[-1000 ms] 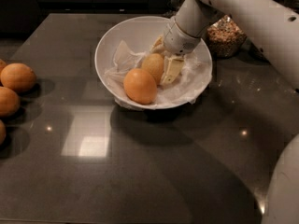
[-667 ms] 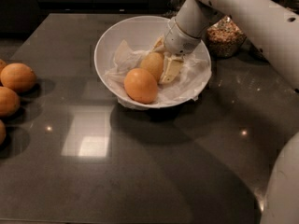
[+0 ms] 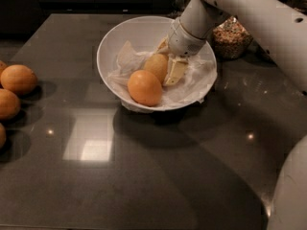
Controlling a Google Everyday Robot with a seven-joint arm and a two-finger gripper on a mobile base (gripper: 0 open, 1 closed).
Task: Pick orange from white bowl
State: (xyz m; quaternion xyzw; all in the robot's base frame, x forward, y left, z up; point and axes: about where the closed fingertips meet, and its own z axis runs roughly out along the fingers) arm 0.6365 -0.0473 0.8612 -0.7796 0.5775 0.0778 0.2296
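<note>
The claw (image 3: pixel 169 69) is down inside the white bowl (image 3: pixel 102 51), right against the pale orange (image 3: pixel 156 66) at the bowl's middle; whether it is clamped on the fruit or apart I cannot tell. If the hold is shallow, the round fruit could roll off toward the deeper orange fruit (image 3: pixel 145 87) at the bowl's near side. The crumpled paper (image 3: pixel 194 78) lining the bowl might get pinched too, so a lift drags the bowl across the table (image 3: pixel 144 176).

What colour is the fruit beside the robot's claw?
Pale yellowish-orange oval orange, camera view; gripper at it inside wide white bowl.
</note>
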